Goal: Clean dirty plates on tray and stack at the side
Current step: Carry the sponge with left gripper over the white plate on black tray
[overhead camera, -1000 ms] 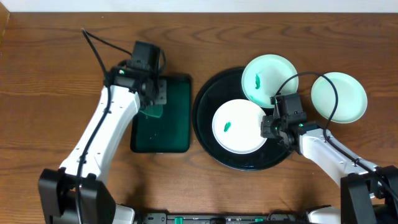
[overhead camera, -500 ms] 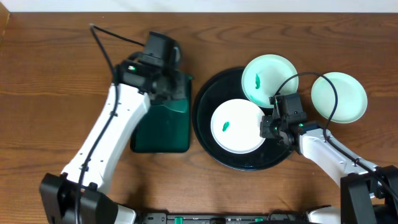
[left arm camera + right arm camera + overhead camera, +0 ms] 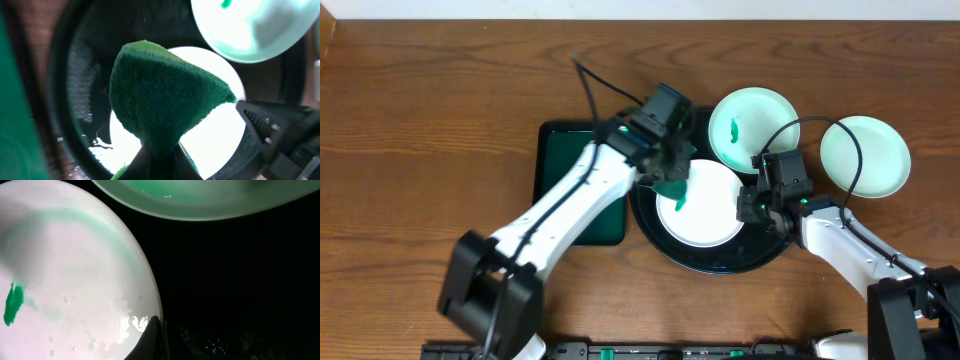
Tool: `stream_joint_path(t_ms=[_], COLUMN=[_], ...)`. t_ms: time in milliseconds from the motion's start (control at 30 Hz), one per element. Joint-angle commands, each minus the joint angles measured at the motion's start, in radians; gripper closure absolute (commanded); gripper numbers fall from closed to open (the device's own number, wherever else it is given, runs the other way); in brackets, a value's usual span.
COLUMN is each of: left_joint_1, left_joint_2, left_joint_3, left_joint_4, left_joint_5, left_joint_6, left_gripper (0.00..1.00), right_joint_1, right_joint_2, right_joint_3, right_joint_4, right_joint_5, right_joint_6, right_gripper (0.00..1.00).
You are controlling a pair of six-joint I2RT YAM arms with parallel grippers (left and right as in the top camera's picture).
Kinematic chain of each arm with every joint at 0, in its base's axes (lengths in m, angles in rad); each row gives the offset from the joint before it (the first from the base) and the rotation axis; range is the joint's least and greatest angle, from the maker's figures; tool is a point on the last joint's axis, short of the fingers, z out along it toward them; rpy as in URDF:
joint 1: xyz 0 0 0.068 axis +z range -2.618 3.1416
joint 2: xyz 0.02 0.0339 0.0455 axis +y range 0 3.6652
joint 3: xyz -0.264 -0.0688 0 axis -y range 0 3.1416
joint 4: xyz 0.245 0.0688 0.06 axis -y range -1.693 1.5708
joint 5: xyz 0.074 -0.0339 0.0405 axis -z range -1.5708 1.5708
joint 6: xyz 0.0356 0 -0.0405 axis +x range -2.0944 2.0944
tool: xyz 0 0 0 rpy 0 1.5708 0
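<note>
1. From overhead we see bright, even light on the table [image 3: 420, 120], sharp except for the moving left arm, with only soft, faint shadows.
2. In the left wrist view the sponge [image 3: 165, 105] is close and slightly soft; the left edge blurs.
3. In the right wrist view the tray [image 3: 240, 280] is near-black, while the plate [image 3: 65, 280] glares pale with small wet glints.

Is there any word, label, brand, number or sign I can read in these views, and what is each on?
None: no word, number, label or brand mark can be read in any view.
The green marks on the small round white plates are smears, not writing.
The large round black tray, the dark green rectangular tray and the green sponge carry no print.
</note>
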Motion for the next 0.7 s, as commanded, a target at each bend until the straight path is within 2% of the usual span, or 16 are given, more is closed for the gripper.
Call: stream_joint_path(t_ms=[0,300,433,667], left_joint_1=[-0.019,-0.037,-0.047,-0.047], left_joint_2=[0.047,0.107,0.13,0.193], left_joint_3=[-0.009,-0.009,-0.009,-0.009], left_joint_4=[0.014,0.019,0.021,0.026], left_joint_5=[0.005,0.003,-0.072,-0.101], left_joint_6=[-0.033,-0.058,-0.071,-0.073], left_gripper=[0.93,0.93,0.92,0.93], right_joint_1=[0.014,0.017,0.016,0.017], right_joint_2=[0.005,0.005,0.005,0.005], right_joint_3=[-0.004,-0.004,-0.004,-0.004], right_joint_4=[0.006,0.006,0.006,0.006], right_joint_5=[-0.043,-0.043,-0.043,-0.043], right_joint_6=[0.006,0.006,-0.006,-0.013], right_gripper=[0.99,0.99,0.99,0.99])
